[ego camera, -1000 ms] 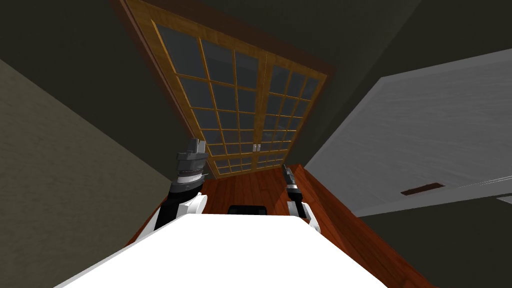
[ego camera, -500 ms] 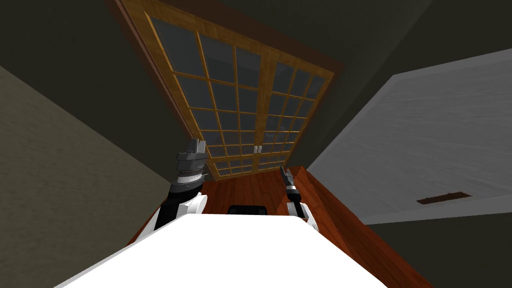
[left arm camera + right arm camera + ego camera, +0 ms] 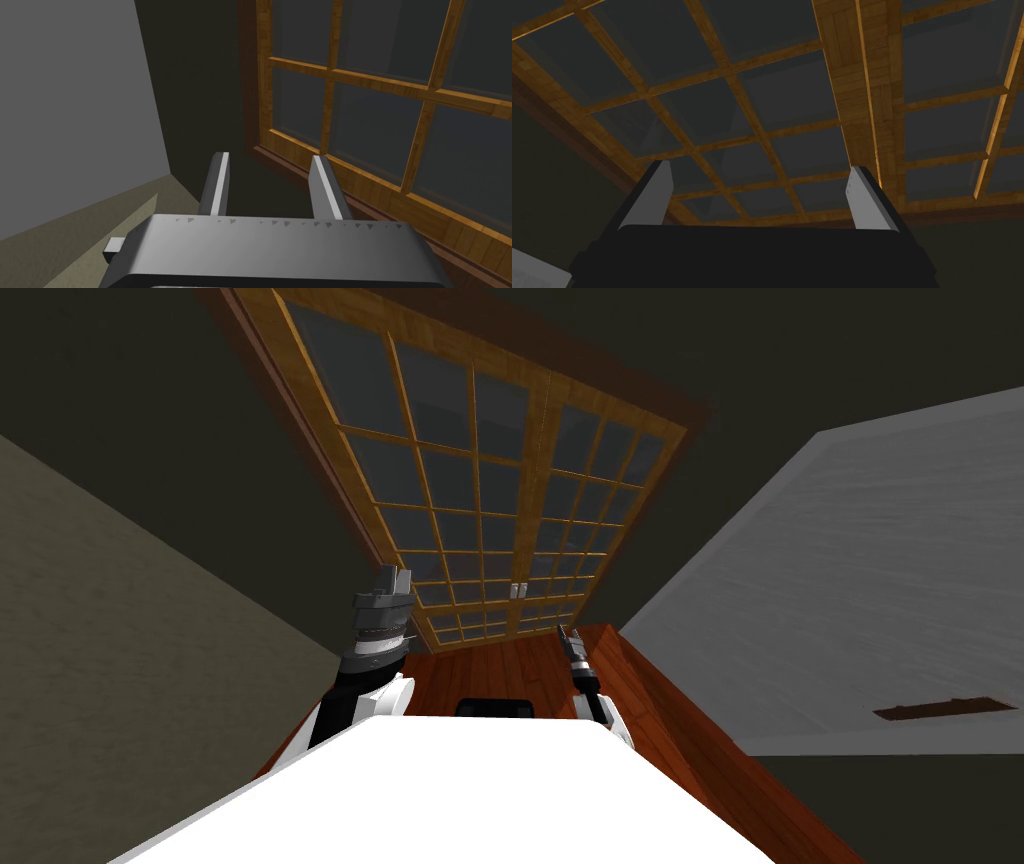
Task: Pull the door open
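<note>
A double door [image 3: 470, 488] of yellow-brown wood with many dark glass panes stands ahead, both leaves shut. Two small pale handles [image 3: 518, 589] sit side by side at the middle seam, low down. My right gripper [image 3: 565, 634] is raised in front of the right leaf, short of the handles, open and holding nothing. In the right wrist view the gripper [image 3: 759, 167] faces the panes beside the door's centre stiles [image 3: 857, 100]. My left gripper [image 3: 392, 580] is held up near the door's left edge; its fingers [image 3: 320, 175] stand apart with nothing between them, by the door frame [image 3: 350, 80].
A reddish wood floor [image 3: 500, 663] runs from me to the door. A tan wall [image 3: 120, 668] closes in on the left. On the right is a grey surface [image 3: 850, 588] with a small brown slot [image 3: 935, 709]. Dark walls flank the door frame.
I have moved nearer and turned a little: the door looks larger and the grey surface's slot has slid right. My right gripper has barely moved relative to my body. The left arm is unchanged.
</note>
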